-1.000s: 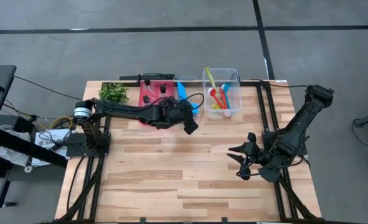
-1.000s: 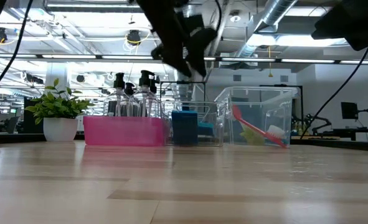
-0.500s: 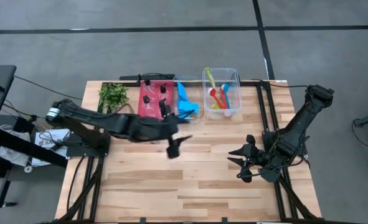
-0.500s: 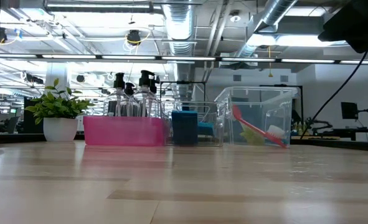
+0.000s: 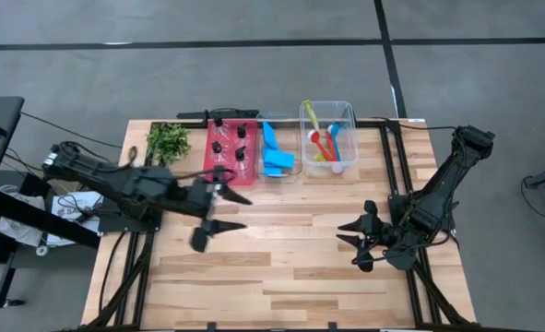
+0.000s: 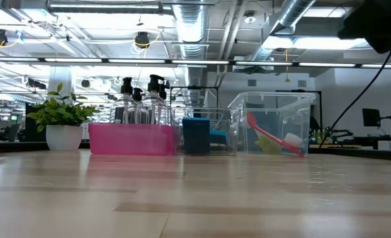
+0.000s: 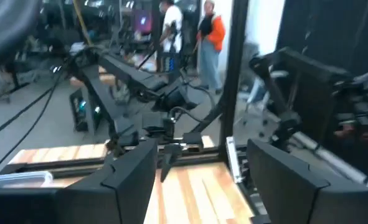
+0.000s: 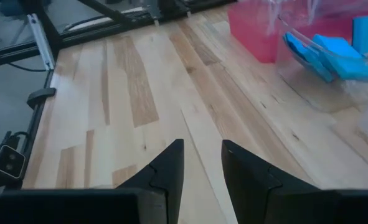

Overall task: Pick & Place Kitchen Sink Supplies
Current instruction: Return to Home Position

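left pincer motion-blurred, bottles half hidden

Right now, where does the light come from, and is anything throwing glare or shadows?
Low view: ceiling lights shine from the room behind, and the clear bin catches pale glints on its walls. High view: the table is lit evenly; no hard shadow shows beneath the left gripper, over the table's left, or the right gripper, near its right edge.

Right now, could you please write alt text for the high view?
From above: along a wooden table's far edge stand a plant, a red bin of bottles, a clear bin of sponges and a second bin of brushes. The left gripper hangs open before the red bin; the right gripper waits at the right.
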Robot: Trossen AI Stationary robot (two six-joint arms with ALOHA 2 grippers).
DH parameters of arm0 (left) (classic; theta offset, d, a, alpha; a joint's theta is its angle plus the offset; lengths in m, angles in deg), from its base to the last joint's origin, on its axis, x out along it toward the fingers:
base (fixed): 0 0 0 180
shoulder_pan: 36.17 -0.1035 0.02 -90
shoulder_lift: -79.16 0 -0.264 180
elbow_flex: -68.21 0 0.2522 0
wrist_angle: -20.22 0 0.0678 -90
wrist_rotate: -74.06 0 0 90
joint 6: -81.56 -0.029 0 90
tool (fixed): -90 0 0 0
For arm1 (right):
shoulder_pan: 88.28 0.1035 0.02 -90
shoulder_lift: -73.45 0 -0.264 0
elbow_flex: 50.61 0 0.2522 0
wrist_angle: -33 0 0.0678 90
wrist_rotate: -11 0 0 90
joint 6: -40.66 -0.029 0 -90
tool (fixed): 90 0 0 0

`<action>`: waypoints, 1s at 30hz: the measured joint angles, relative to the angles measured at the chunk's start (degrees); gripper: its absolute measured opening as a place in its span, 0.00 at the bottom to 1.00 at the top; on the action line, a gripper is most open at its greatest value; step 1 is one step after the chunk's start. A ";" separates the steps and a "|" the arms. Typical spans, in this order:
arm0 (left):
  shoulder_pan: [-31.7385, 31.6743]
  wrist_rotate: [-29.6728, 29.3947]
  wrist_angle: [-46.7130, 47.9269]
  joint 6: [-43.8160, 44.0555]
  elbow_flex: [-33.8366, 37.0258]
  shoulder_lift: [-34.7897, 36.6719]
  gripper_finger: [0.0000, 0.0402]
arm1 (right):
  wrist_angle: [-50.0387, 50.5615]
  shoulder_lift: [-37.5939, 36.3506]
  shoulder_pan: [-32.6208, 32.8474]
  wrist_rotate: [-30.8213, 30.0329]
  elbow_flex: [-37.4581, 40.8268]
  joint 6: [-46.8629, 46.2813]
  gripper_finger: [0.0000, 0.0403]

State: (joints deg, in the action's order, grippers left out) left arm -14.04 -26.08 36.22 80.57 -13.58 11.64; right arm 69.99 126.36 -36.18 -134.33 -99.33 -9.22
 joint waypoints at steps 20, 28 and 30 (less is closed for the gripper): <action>-0.21 -9.62 -24.01 17.84 58.03 48.12 0.62 | -9.13 -5.69 1.57 1.36 0.00 13.00 0.25; -0.11 -11.17 -29.64 21.00 67.69 54.49 0.62 | -9.16 -5.75 1.57 1.51 0.00 13.88 0.25; -0.07 -11.26 -29.65 20.27 67.69 54.57 0.62 | -9.29 -5.75 1.57 1.52 0.00 13.88 0.25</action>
State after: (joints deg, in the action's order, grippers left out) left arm -14.11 -37.34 6.56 100.83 54.11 66.21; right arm 60.70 120.61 -34.61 -132.82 -99.33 4.65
